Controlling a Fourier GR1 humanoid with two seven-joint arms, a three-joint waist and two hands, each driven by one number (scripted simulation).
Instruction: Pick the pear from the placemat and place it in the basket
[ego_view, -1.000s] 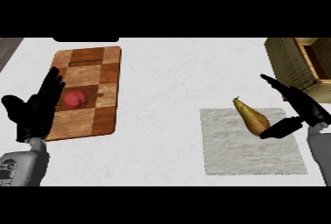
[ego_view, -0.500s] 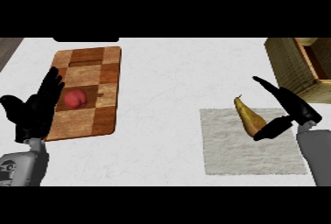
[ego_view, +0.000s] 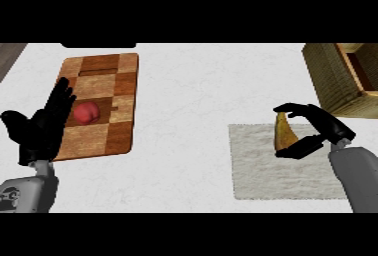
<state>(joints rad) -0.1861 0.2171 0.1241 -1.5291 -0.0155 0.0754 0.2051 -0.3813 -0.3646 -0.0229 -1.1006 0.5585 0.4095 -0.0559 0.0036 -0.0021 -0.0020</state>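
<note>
Since half a second ago, the right hand has curled its fingers and thumb around the pear, which stands over the placemat. At lower left, the left hand rests spread, fingers up, overlapping a checkered board bearing a red fruit. Beyond, the basket sits at upper right.

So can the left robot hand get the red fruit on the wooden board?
Probably yes. The left robot hand is open right beside the red fruit on the wooden board, with nothing between them.
</note>
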